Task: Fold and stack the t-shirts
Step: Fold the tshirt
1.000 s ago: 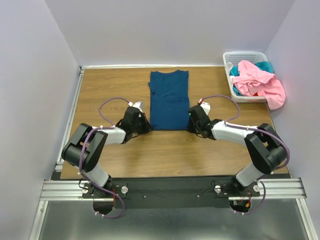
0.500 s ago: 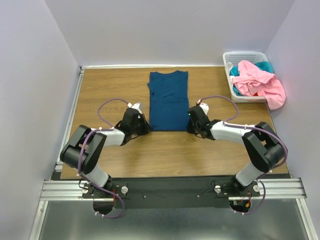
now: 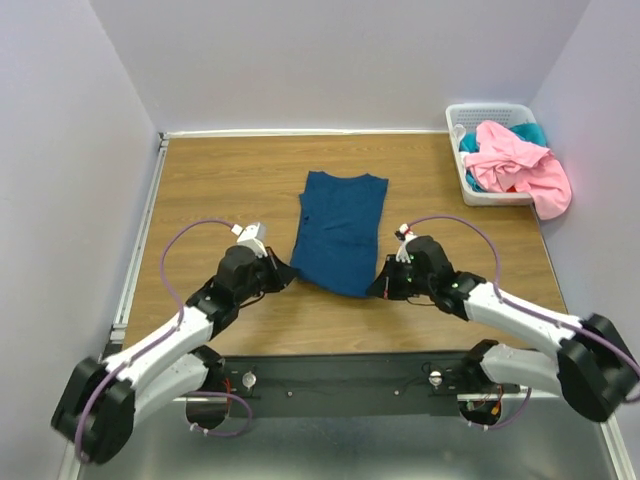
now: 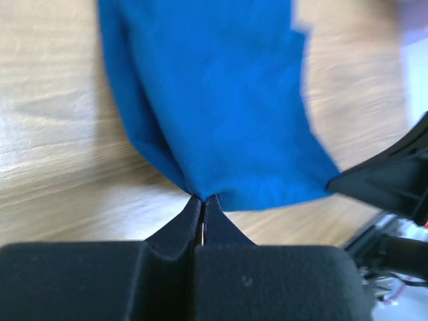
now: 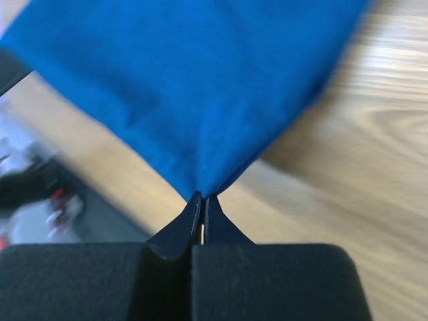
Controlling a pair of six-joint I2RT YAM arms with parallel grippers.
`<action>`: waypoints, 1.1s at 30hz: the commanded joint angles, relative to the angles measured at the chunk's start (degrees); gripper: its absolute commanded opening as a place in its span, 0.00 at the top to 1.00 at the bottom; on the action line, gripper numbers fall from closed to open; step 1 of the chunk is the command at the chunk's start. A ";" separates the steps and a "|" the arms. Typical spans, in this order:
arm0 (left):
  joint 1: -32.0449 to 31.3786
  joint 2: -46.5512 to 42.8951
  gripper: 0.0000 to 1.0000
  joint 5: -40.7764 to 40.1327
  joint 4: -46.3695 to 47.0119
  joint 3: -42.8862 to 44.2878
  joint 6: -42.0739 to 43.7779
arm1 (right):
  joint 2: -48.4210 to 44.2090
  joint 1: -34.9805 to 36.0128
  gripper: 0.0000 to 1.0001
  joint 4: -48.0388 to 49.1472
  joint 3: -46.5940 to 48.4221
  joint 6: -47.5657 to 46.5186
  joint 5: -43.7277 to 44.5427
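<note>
Wood-grain table (image 3: 220,180), pale walls (image 3: 340,60) on three sides. Dark blue t-shirt (image 3: 340,225) lies mid-table, folded into a narrow panel with the neckline at the far end. It sits between the two arms and spreads out straight ahead of both sets of jaws.

Left gripper (image 3: 289,272): jaws pressed together, clamped on the near-left corner of the dark blue t-shirt. In the left wrist view the cloth comes to a point right at the tips and fans away from them, with a shadow on the wood under the fold beside the tips. The other arm's black body shows off to the right.

Right gripper (image 3: 375,290): jaws together, pinching the near-right corner of the same shirt. In the right wrist view the fabric tapers to a peak at the tips and widens beyond them, bare wood to the right of the jaws.

The near hem runs between the two sets of jaws, skewed, with the right corner nearer the arm bases than the left.

White slatted basket (image 3: 487,107) at the far right corner of the table, well beyond the right jaws and off to their right. Pink t-shirt (image 3: 520,165) heaped in it and spilling over its right side. Teal t-shirt (image 3: 532,131) partly visible beneath the pink one.
</note>
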 commanded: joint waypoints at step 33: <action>-0.73 -13.54 1.00 -26.59 -13.38 15.58 -2.73 | -9.36 0.23 0.99 -10.27 14.24 -3.00 -15.31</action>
